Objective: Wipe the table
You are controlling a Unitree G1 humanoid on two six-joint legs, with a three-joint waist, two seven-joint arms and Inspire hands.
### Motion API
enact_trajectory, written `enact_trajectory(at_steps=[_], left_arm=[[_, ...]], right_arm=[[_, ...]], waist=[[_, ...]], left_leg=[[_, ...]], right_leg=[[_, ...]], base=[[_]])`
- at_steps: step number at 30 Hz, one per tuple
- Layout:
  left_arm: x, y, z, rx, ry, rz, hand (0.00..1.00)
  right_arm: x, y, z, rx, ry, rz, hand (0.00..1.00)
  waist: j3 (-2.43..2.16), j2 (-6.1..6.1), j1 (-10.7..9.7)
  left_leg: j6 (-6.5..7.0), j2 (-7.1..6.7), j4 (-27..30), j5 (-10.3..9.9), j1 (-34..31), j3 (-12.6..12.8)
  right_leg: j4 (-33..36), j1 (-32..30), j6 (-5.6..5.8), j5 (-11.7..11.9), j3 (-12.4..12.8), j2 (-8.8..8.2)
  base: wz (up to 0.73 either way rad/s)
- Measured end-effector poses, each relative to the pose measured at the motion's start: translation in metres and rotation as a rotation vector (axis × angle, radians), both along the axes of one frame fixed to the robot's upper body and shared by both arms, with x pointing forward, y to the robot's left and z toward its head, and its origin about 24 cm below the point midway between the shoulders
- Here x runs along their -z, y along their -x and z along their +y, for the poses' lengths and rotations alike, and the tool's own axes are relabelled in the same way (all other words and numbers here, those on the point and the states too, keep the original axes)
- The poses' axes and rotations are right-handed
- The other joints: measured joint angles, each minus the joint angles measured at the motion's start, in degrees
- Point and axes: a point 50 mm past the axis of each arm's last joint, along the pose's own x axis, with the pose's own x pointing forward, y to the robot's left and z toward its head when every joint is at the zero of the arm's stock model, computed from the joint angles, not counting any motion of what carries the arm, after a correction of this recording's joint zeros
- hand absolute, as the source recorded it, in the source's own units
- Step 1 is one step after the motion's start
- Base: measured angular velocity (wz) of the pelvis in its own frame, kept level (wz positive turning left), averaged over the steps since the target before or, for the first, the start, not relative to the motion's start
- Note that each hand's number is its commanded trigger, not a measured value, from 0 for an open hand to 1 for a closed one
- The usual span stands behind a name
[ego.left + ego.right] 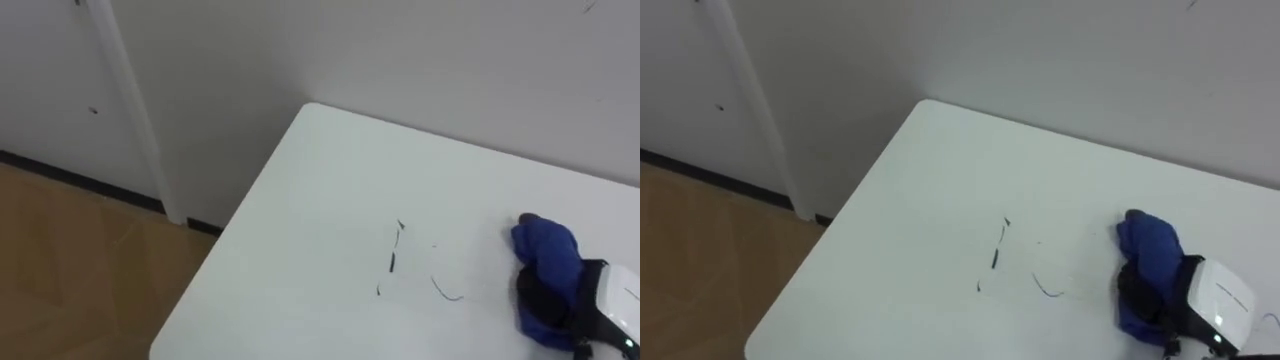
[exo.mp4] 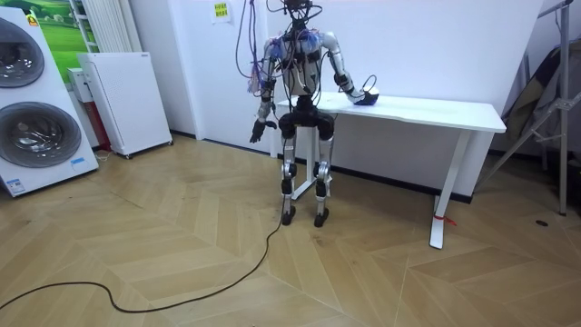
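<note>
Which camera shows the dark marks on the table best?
Right eye view: the dark marks lie near mid-picture, plain on the white table. The left eye view shows them too; the room view is too distant to tell.

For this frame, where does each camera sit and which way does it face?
Left eye view: on the head, looking down at the white table corner, pen marks and blue cloth; right hand at lower right.
Right eye view: same scene, from slightly to the side; same hand.
Room view: off across the floor, facing the wall; whole robot at the table's end, left hand hanging.
Shared: table, cloth, right hand.
</note>
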Motion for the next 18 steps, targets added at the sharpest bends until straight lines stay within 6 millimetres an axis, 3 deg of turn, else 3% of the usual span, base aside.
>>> enact_trajectory(at_steps=[6,8,10,15,18], left_arm=[[0.000,-0.032,-0.022,0.001,0.072,-0.102,0.00],[-0.002,-0.043,-0.031,-0.023,0.112,-0.162,0.00],[-0.002,-0.047,-0.036,-0.015,0.130,-0.186,0.00],[0.000,-0.027,-0.017,0.003,0.035,-0.128,0.00],[0.001,0.001,-0.002,0.008,-0.025,-0.035,0.00]], right_arm=[[-0.010,-0.030,0.038,-0.141,-0.037,-0.016,1.00],[-0.011,-0.032,0.050,-0.197,-0.034,-0.019,1.00],[-0.011,-0.029,0.048,-0.203,-0.028,-0.016,1.00],[-0.006,-0.018,0.035,-0.191,0.021,-0.054,1.00],[-0.004,-0.004,0.019,-0.128,0.065,-0.054,1.00]], waist=[[0.00,0.22,1.1],[0.00,0.60,0.4],[0.03,0.99,-0.8],[0.01,1.45,-1.7],[-0.04,1.50,-1.7]], left_leg=[[-0.74,1.02,0.1,-0.4,-0.8,0.9],[-0.83,1.18,0.1,-0.5,-0.8,0.1],[-0.88,1.21,-0.1,-0.4,-0.8,-0.3],[-0.82,1.09,-0.2,-0.5,-0.3,-0.8],[-0.48,0.83,-0.1,-0.7,0.1,-1.3]], right_leg=[[0.6,-2.4,-1.47,1.3,2.2,1.98],[0.6,-2.6,-1.71,1.5,1.9,2.39],[0.3,-2.3,-1.71,1.5,1.3,2.39],[0.0,-1.7,-1.66,1.4,1.1,2.33],[-0.5,-0.6,-1.50,1.3,0.3,1.96]], base=[[-0.45],[-0.14],[0.12],[0.08],[0.15]])
